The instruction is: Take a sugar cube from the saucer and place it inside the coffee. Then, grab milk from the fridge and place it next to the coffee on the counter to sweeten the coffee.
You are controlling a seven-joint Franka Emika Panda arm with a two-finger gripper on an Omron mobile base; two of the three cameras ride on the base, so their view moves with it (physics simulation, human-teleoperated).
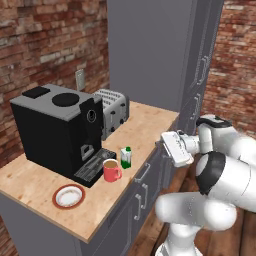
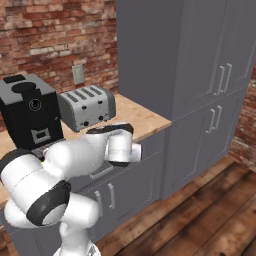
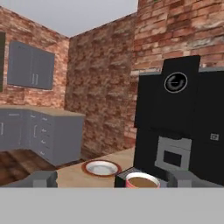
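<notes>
The red mug of coffee [image 1: 112, 170] stands on the wood counter [image 1: 145, 125] in front of the coffee machine. The white and green milk carton [image 1: 126, 157] stands upright just beside the mug on its right, apart from my hand. The saucer [image 1: 69, 196] lies left of the mug with nothing visible on it; the sugar cube is hidden. My gripper [image 1: 162, 145] hovers off the counter's front edge, right of the milk, open and empty. In the hand view its fingertips [image 3: 43, 178] stand wide apart, with the mug [image 3: 142, 180] and saucer [image 3: 101, 168] ahead. The fridge is out of view.
A big black coffee machine [image 1: 55, 130] fills the counter's left back, and a silver toaster [image 1: 112, 112] stands beside it. Tall grey cabinets [image 2: 200, 75] rise at the counter's right end. Drawers with bar handles [image 1: 142, 172] run below the counter edge.
</notes>
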